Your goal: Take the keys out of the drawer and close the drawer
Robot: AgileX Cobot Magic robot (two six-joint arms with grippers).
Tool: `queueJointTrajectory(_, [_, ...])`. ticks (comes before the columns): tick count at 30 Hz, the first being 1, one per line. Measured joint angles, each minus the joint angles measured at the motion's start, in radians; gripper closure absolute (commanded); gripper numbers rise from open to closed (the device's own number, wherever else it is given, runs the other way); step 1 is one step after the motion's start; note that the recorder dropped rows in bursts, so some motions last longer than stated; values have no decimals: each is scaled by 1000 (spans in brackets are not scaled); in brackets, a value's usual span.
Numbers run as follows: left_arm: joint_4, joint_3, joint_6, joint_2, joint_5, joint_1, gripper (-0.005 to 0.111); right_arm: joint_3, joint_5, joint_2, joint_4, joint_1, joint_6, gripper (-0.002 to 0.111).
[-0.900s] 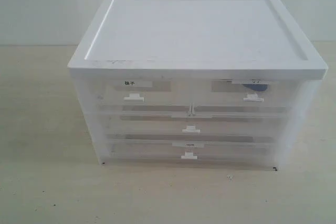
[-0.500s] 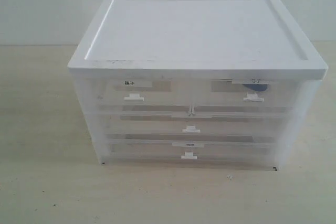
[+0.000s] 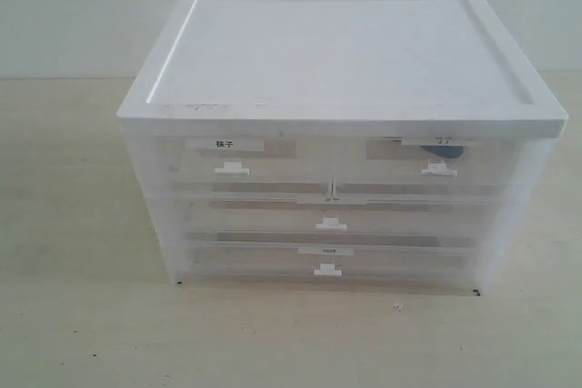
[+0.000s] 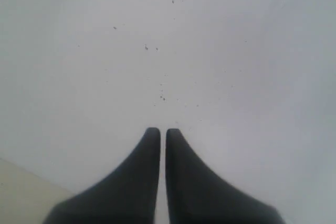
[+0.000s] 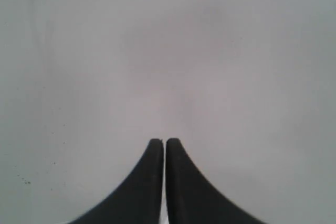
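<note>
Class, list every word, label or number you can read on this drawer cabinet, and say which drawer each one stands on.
On the top left drawer, the left label: two dark characters, too blurred to read.
On the top right drawer, the right label: faint print, unreadable.
On the bottom drawer, the bottom label: faint marks, too small to read.
No text can be quoted.
</note>
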Motion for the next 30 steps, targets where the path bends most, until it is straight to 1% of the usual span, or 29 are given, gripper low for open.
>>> queueJointTrajectory(2, [67, 0, -83, 0, -7, 0, 102, -34, 14, 0, -77, 0, 67, 108])
queueJointTrajectory(3, [134, 0, -149, 0, -9, 0, 102, -59, 26, 0, -116, 0, 104, 108])
queueJointTrajectory(4, [224, 0, -236, 0, -15, 0, 102, -87, 33, 0, -148, 0, 135, 108])
queueJointTrajectory(6, [449, 0, -417, 0, -56, 0, 102, -148, 46, 21, -239, 0, 202, 108])
queueJointTrajectory(8, [657, -5, -585, 14, -148, -2, 102, -206, 53, 59, -332, 0, 264, 108])
queueJointTrajectory(10, [841, -26, -709, 54, -283, -2, 102, -265, 57, 110, -452, 0, 328, 108])
queueJointTrajectory(13, [1002, -50, -761, 152, -439, -2, 102, -360, 57, 207, -647, 0, 422, 108])
queueJointTrajectory(16, [1091, -53, -710, 272, -502, -2, 102, -460, 55, 304, -825, 0, 489, 108])
queueJointTrajectory(19, [1102, -48, -593, 396, -539, -2, 102, -542, 53, 403, -969, 0, 555, 108])
queueJointTrajectory(21, [1092, -36, -498, 480, -604, -2, 102, -587, 52, 478, -1058, 0, 627, 108])
queueJointTrajectory(24, [1066, -17, -339, 615, -756, -2, 102, -635, 25, 595, -1196, 0, 716, 108])
queueJointTrajectory(27, [1016, -14, -205, 762, -846, -2, 102, -673, -48, 688, -1290, 0, 719, 108])
queueJointTrajectory(28, [970, -14, -117, 869, -906, -2, 102, -695, -78, 734, -1314, 0, 710, 108])
queueJointTrajectory(30, [933, -14, -22, 969, -948, -4, 102, -718, -91, 770, -1326, 9, 659, 108])
